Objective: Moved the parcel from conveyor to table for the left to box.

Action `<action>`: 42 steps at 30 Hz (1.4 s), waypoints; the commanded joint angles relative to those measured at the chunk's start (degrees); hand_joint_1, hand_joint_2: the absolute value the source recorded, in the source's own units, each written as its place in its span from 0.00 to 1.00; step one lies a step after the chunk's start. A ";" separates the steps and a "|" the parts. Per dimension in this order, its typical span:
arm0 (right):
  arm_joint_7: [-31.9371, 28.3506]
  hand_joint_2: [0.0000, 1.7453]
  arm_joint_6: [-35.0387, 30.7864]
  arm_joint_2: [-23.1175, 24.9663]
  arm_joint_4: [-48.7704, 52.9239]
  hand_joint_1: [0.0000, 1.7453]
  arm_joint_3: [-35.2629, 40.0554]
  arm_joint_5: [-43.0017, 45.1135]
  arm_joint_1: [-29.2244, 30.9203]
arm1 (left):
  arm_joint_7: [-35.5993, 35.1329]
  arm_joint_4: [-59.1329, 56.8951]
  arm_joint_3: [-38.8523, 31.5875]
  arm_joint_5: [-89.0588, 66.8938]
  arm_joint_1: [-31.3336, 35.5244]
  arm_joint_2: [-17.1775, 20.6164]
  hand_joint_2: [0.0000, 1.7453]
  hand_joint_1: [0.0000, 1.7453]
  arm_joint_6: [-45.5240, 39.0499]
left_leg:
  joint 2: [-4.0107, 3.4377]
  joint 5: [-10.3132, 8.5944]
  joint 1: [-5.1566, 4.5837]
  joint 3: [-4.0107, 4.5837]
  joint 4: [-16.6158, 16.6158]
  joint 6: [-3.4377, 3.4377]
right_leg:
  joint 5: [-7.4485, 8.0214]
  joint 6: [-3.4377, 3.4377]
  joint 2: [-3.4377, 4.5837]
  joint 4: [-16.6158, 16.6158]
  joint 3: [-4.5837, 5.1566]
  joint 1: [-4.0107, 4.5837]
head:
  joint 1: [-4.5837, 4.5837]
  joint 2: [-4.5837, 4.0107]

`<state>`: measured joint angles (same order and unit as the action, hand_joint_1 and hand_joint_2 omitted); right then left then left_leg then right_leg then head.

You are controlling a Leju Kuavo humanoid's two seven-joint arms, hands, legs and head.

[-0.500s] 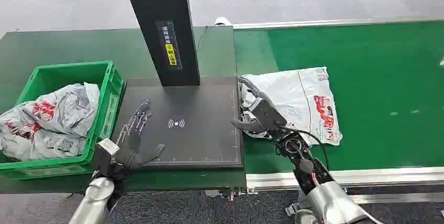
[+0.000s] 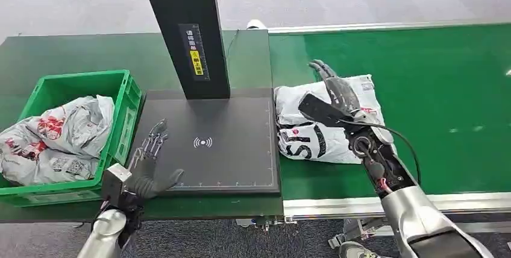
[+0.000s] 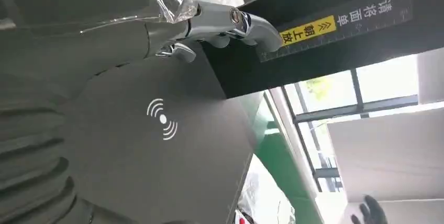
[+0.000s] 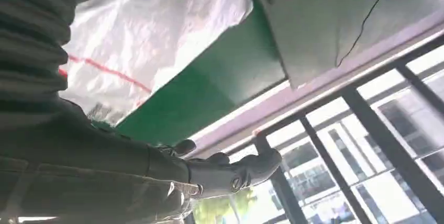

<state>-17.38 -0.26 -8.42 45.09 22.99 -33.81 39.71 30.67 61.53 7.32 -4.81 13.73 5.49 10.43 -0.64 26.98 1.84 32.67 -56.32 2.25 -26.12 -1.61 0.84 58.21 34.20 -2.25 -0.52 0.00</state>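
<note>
A white plastic parcel [image 2: 313, 140] with red and black print lies crumpled on the green conveyor belt [image 2: 434, 89], just right of the black scanner pad [image 2: 208, 143]. My right hand [image 2: 334, 98] hovers over the parcel's far half with its fingers stretched out and nothing in its grasp. The right wrist view shows the same parcel [image 4: 157, 35] at the upper left. My left hand [image 2: 147, 161] rests open on the near left corner of the pad, fingers spread. In the left wrist view its fingers [image 3: 225, 22] point at the black post's yellow label.
A green crate [image 2: 129, 98] holding bagged parcels [image 2: 60, 140] stands left of the pad. A black post [image 2: 187, 29] rises behind the pad. The conveyor's metal rail [image 2: 361, 204] runs along the near edge.
My right hand has swung from the parcel's near left edge up and over its far half. The parcel is now bunched up and shows black lettering. My left hand barely shifted.
</note>
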 commanded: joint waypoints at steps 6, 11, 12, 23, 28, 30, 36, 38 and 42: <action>0.48 1.00 -0.26 -1.20 -2.85 0.00 0.91 -0.37 3.47 | -0.18 -0.55 -0.62 -0.06 -0.31 -0.42 1.00 0.00 0.18 | 0.04 0.03 -0.02 -0.10 0.03 -0.19 | -0.01 0.18 -0.07 -0.06 -0.12 0.04 | 0.00 0.00; 2.91 1.00 -0.61 -2.49 -5.83 0.00 -0.69 -0.08 5.53 | -0.41 0.73 -1.25 -0.10 -1.22 -0.42 1.00 0.00 -0.25 | 0.06 0.01 -0.04 -0.03 0.00 -0.13 | -0.02 0.14 -0.08 0.01 -0.05 0.01 | 0.00 0.00; 3.49 1.00 -0.35 -2.77 -6.64 0.00 -0.88 -0.01 5.95 | -0.55 0.92 -1.46 -0.08 -1.39 -0.42 1.00 0.00 -0.27 | 0.09 0.02 -0.02 -0.04 0.00 -0.16 | -0.02 0.18 -0.12 -0.02 -0.07 0.03 | 0.00 0.00; 7.36 1.00 -0.26 -5.85 -11.27 0.00 -3.03 0.10 5.61 | -0.97 -0.15 -1.52 -0.64 -0.88 -0.46 1.00 0.00 0.14 | 0.21 0.01 -0.01 -0.11 0.04 -0.19 | -0.02 0.19 -0.21 -0.09 -0.18 0.05 | 0.00 0.00; 7.32 1.00 -0.35 -5.75 -11.21 0.00 -3.04 0.10 5.51 | -0.96 -0.19 -1.52 -0.64 -0.79 -0.35 1.00 0.00 0.22 | 0.14 0.01 0.00 -0.08 0.03 -0.12 | -0.02 0.16 -0.15 -0.04 -0.11 0.04 | 0.00 0.00; 7.32 1.00 -0.34 -5.67 -11.16 0.00 -3.03 0.10 5.59 | -0.95 -0.20 -1.52 -0.64 -0.82 -0.35 1.00 0.00 0.22 | 0.17 0.01 0.00 -0.10 0.04 -0.17 | -0.02 0.21 -0.18 -0.07 -0.14 0.06 | 0.00 0.00; 8.46 1.00 -0.17 -5.86 -12.28 0.00 -4.38 -0.09 6.33 | -0.99 0.34 -1.45 -0.38 -0.85 0.01 1.00 0.00 0.05 | 0.15 0.01 -0.01 -0.08 0.02 -0.18 | -0.01 0.19 -0.17 -0.06 -0.12 0.04 | 0.00 0.00; 8.80 1.00 -0.14 -5.74 -12.98 0.00 -4.94 -0.05 6.65 | -1.08 0.83 -1.44 -0.28 -1.02 0.09 1.00 0.00 0.00 | 0.10 0.01 -0.02 -0.02 0.00 -0.10 | -0.01 0.11 -0.10 -0.01 -0.04 0.01 | 0.00 0.00; 10.62 1.00 0.77 -5.43 -17.05 0.00 -6.04 -0.98 8.99 | -1.79 3.65 -1.84 0.34 -3.31 0.55 1.00 0.00 -0.37 | 0.04 0.03 -0.03 -0.07 0.00 -0.15 | -0.01 0.17 -0.05 -0.01 -0.06 0.02 | 0.00 0.00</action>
<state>-8.74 -0.92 -14.67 37.00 19.39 -33.83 43.05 29.81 63.47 5.84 -4.98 11.90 5.90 10.36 -0.59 26.98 1.84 32.68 -56.32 2.25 -26.12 -1.62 0.81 58.21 34.19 -2.26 -0.52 0.00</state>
